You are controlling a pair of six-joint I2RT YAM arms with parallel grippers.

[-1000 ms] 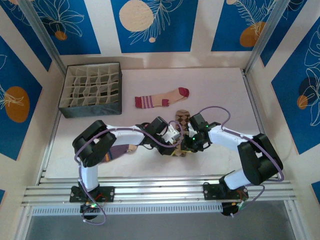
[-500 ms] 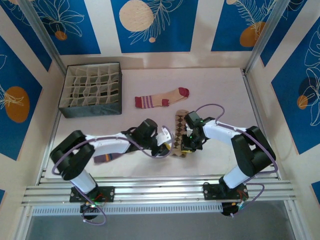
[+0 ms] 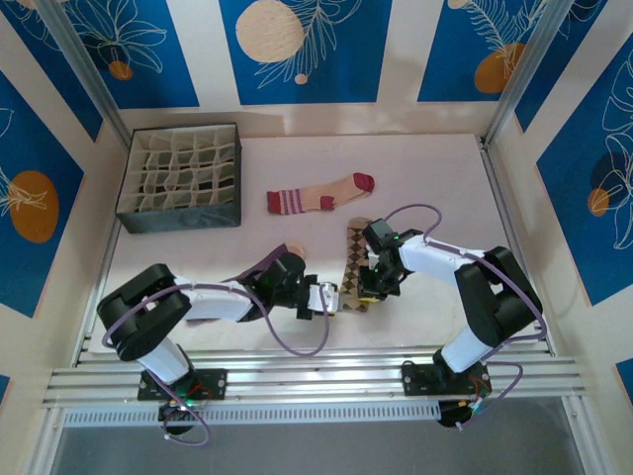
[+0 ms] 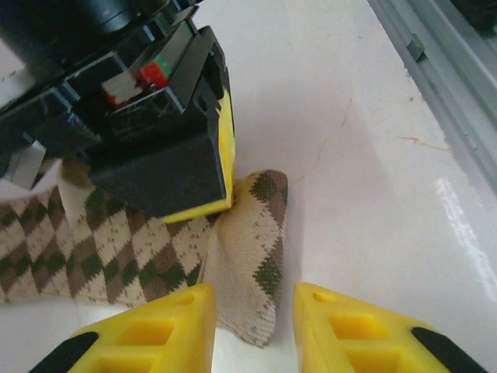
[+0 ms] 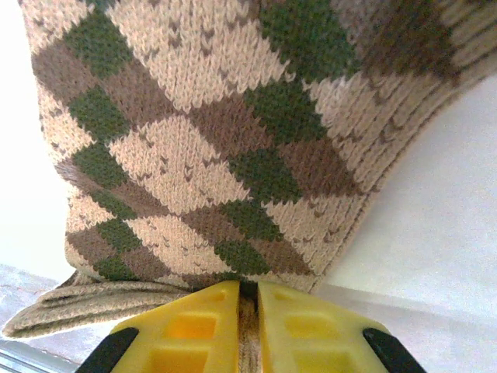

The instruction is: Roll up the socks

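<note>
The argyle sock (image 3: pixel 354 259) lay on the table (image 3: pixel 435 178) near its front edge, between the two arms, running away from them with its near end doubled over. The right end effector (image 3: pixel 363 294) was clamped on that near end: in the right wrist view its yellow fingers (image 5: pixel 194 326) stood almost together with a thin fold of the argyle sock (image 5: pixel 217 140) pinched between them. From the left wrist view the right end effector (image 4: pixel 231 194) pressed down on the fold, while the left end effector (image 4: pixel 248 318) sat low just beside it, its jaws narrowly parted and gripping nothing, the sock's folded end (image 4: pixel 256 264) lying just ahead of the gap. The purple sock (image 3: pixel 293 248) lay mostly hidden beneath the left arm, its tan toe poking out. The striped sock (image 3: pixel 321 193) lay flat farther back, well apart from both arms, and the organizer (image 3: pixel 178 218) stood in the far left corner.
</note>
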